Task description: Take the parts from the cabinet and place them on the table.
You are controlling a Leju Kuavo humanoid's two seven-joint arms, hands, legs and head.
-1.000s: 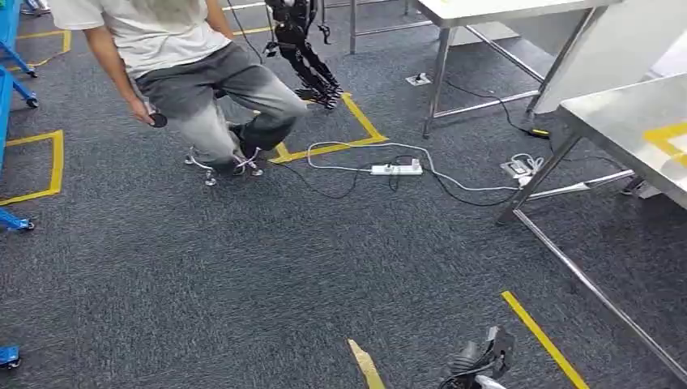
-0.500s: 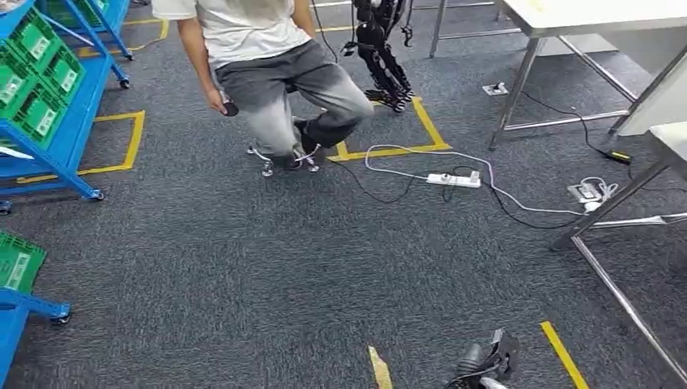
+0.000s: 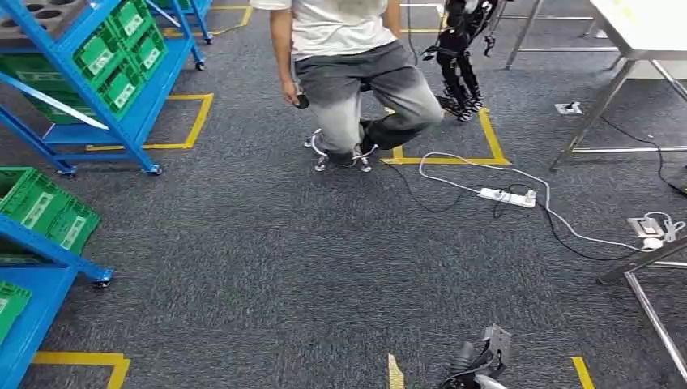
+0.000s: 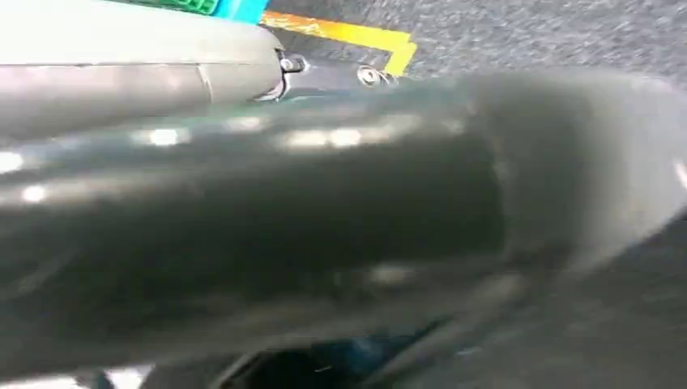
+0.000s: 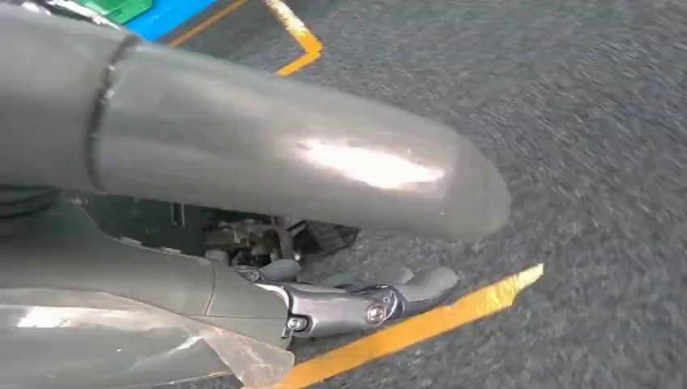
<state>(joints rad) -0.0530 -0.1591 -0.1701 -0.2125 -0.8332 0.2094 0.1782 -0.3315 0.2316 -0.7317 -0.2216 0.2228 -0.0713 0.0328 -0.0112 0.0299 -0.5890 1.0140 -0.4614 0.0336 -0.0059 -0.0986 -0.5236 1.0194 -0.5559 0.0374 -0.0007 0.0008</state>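
The right robot hand [image 5: 356, 300] hangs low over grey carpet, just above a yellow floor tape line [image 5: 405, 332], fingers loosely apart, holding nothing. The left robot hand's state I cannot tell. Blue cabinet [image 3: 121, 97] with green bins [image 3: 113, 61] stands well away, ahead-left.

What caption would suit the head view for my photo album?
Robot's view down onto grey carpet: blue racks of green bins left, a seated person ahead, a white power strip right.

Three blue racks [image 3: 138, 113] [image 3: 36, 279], one seated person [image 3: 356, 57], one power strip [image 3: 506, 196], one small black robot [image 3: 460, 49].
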